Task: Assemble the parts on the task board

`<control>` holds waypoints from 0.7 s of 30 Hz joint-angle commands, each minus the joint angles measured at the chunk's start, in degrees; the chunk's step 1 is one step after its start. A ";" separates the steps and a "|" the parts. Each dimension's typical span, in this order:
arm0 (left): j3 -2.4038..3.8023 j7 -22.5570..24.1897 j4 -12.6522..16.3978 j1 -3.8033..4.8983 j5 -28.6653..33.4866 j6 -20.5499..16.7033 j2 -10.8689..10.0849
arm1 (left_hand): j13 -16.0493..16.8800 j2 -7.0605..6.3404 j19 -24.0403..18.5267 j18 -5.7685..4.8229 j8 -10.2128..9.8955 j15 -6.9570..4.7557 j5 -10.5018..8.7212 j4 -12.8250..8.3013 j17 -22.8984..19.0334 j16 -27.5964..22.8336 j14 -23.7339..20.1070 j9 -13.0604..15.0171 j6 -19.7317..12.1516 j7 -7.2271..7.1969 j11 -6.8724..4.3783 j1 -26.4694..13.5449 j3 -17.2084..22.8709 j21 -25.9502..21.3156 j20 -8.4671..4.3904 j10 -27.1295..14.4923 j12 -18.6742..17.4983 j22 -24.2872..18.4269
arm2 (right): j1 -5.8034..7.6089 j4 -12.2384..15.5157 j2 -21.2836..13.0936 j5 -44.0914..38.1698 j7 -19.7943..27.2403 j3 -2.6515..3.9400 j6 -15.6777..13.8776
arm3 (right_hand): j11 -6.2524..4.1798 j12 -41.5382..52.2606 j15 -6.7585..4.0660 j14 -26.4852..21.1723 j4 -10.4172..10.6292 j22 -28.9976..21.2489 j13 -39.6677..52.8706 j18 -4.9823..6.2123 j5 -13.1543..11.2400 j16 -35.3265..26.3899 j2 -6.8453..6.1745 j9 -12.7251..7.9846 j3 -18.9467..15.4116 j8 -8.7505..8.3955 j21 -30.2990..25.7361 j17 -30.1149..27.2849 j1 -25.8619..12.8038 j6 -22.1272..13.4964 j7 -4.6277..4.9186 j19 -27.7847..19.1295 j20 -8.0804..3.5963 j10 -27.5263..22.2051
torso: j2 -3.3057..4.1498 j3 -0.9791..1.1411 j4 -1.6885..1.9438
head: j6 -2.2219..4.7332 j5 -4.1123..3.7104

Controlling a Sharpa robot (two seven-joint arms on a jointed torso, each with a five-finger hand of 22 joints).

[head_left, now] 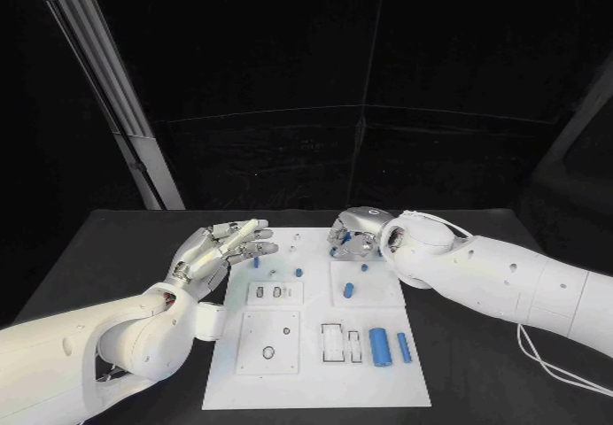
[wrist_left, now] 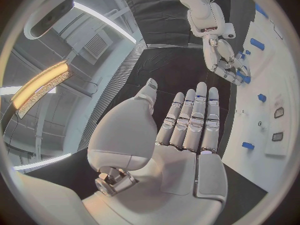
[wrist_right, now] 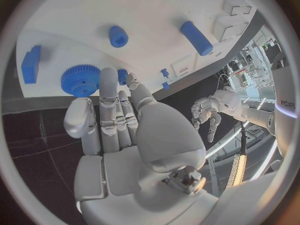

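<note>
The white task board [head_left: 320,376] lies mid-table with blue parts on it. A thick blue cylinder [head_left: 378,345] and a thinner one [head_left: 404,347] lie side by side near its front right. Small blue pegs [head_left: 349,289] stand further back. My right hand [head_left: 352,232] hovers at the board's far edge, holding nothing, with its fingers [wrist_right: 109,92] curled beside a blue gear [wrist_right: 80,80]. Whether they touch the gear is unclear. A blue block [wrist_right: 30,64] and two cylinders [wrist_right: 196,37] lie beyond the gear. My left hand [head_left: 228,248] hangs over the board's left edge, fingers straight and apart, empty.
The board [wrist_left: 284,85] has several recessed outlines and slots [head_left: 331,342] in its near half. Black tabletop [head_left: 128,257] surrounds it on all sides. A cable [head_left: 549,359] trails on the table under my right arm.
</note>
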 commanded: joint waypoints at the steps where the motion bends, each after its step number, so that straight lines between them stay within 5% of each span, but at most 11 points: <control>1: 0.05 2.66 -0.07 0.11 0.45 1.28 0.15 | -0.07 0.68 0.37 0.82 -0.32 0.25 0.13 0.00 -0.05 -0.21 0.24 -0.09 -0.22 1.53 0.23 -0.15 -0.26 -0.36 0.00 -0.09 -0.27 -0.10 | 0.15 -0.05 0.23 -0.36 0.15 0.04 2.17 | 0.03 0.09 0.12 0.41 0.06 0.45 0.02 -0.77 -0.24 0.52 0.64 0.03 0.55 -0.04 0.37 0.20 -0.26 0.18 -0.27 0.36 0.01 0.51 | 0.11 -0.02 -0.04 | -0.10 0.10; 15: 0.05 2.33 -0.27 0.14 0.69 1.41 0.22 | -0.06 0.98 0.39 0.82 -0.40 0.26 0.13 -0.05 -0.06 -0.27 0.26 -0.09 -0.27 1.56 0.26 -0.09 -0.31 -0.40 0.02 -0.13 -0.36 -0.15 | 0.14 -0.13 0.56 -0.35 0.35 0.03 2.84 | -0.29 0.04 -0.10 -0.05 -0.18 4.03 -0.04 -1.41 -2.39 3.90 2.41 0.08 4.41 0.08 2.30 1.45 -0.28 1.97 -0.46 2.51 -0.18 2.19 | 0.28 -0.10 0.00 | -0.26 0.07; 21: 0.05 2.20 -0.08 0.15 0.70 1.86 0.26 | -0.06 1.51 0.42 0.82 -0.51 0.28 0.14 -0.14 -0.08 -0.38 0.29 -0.08 -0.30 1.58 0.28 0.04 -0.36 -0.45 0.04 -0.18 -0.49 -0.24 | 0.14 -0.31 0.54 -0.43 -0.61 0.03 4.15 | -0.32 -0.06 -0.09 -0.45 -0.25 4.43 -0.06 -1.47 -2.77 4.85 2.22 0.03 5.93 -0.05 2.58 1.73 -0.35 2.22 -0.42 2.66 -0.20 2.47 | 0.38 -0.17 0.06 | -0.56 0.02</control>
